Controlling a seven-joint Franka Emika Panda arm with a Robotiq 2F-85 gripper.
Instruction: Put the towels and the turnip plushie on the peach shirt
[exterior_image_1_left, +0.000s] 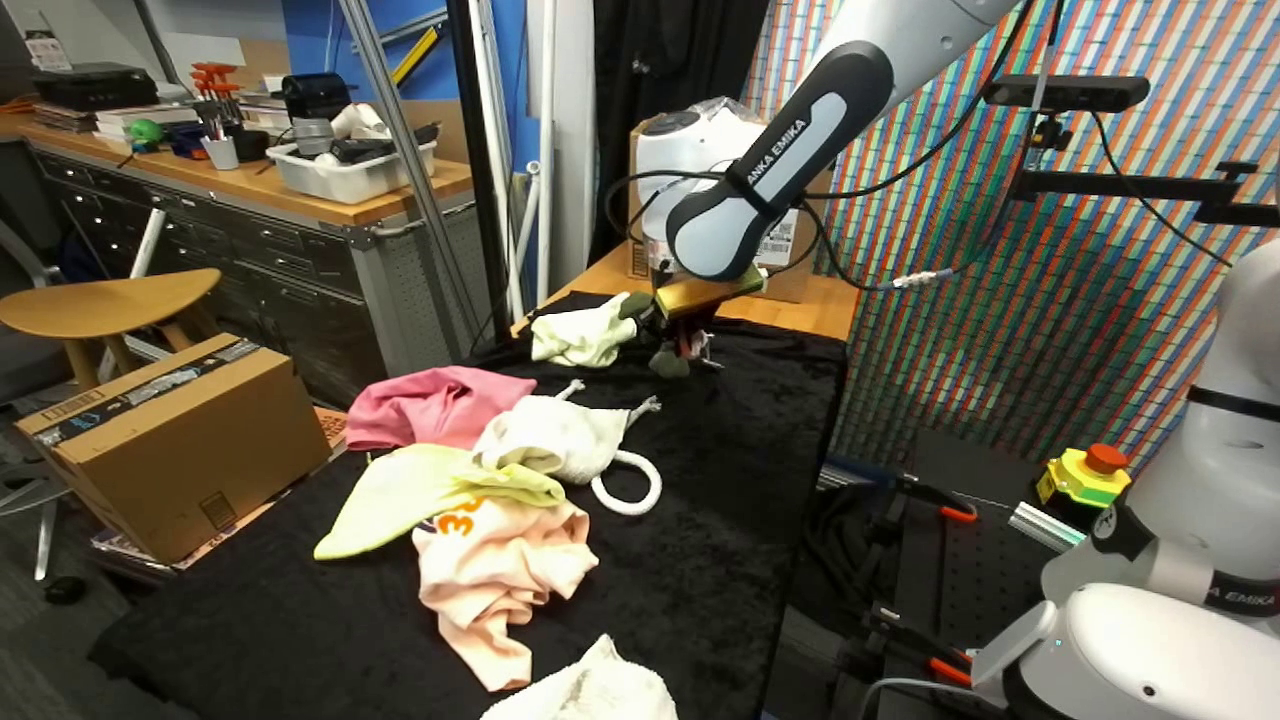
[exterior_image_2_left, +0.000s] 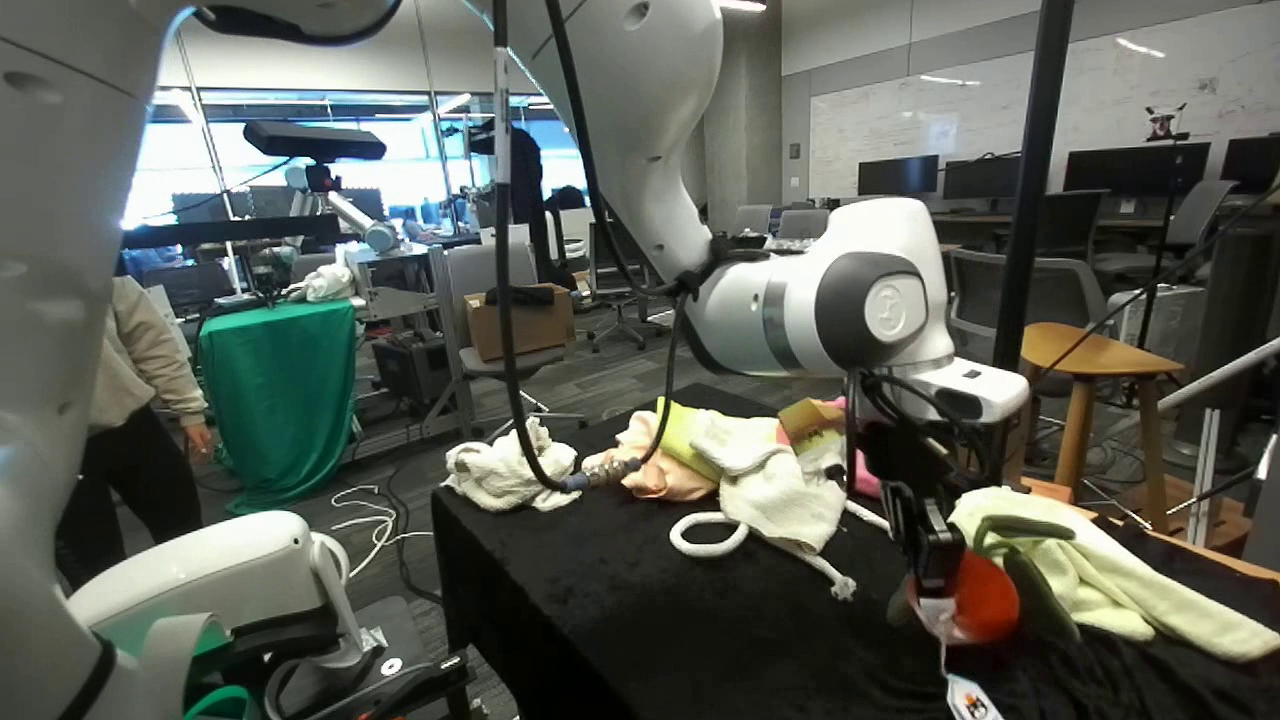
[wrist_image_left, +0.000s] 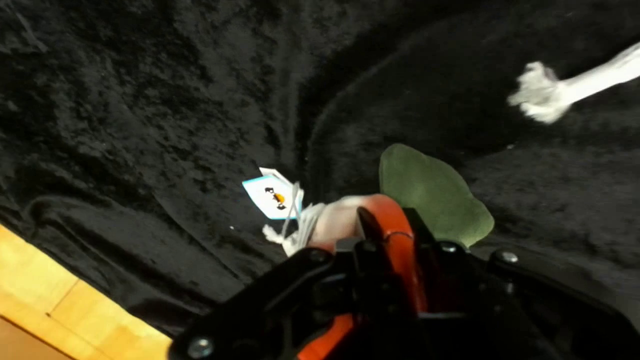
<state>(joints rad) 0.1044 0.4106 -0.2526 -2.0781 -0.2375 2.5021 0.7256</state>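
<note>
Much open black cloth (exterior_image_1_left: 720, 510) toward robot-side edge; pincer (wrist_image_left: 389, 232) clamped on turnip plushie (exterior_image_2_left: 985, 600), pale towel (exterior_image_2_left: 1110, 570) just beside.

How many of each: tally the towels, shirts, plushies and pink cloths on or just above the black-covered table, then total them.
Towels: 4
Peach shirt: 1
Turnip plushie: 1
Pink cloth: 1
Total: 7

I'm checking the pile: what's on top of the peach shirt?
The yellow-green towel lies over one edge of the peach shirt. The part of the shirt beneath is covered and can't be seen.
</note>
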